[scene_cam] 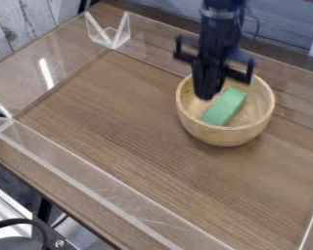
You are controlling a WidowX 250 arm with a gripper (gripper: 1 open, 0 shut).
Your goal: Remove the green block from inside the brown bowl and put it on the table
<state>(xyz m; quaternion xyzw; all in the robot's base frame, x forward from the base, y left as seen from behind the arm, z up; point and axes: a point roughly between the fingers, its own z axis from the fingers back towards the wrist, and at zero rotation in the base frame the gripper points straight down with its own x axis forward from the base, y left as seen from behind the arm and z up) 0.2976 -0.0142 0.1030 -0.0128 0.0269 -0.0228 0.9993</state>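
Item 1: gripper (206,91), pointed down, jaws pressed together, empty; positioned over rear-left part of brown bowl (226,130). Item 2: green block (226,106), found lying tilted inside bowl, just beside fingertips. Bowl is seated on table (107,127), right-hand side.

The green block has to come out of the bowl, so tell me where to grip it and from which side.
Grip the green block across its narrow width, about halfway along, coming straight down through the open top of the brown bowl. The block is a flat bar lying slanted inside the bowl. Its long edges give parallel faces to pinch, and the thick rim shuts off any approach from the side.
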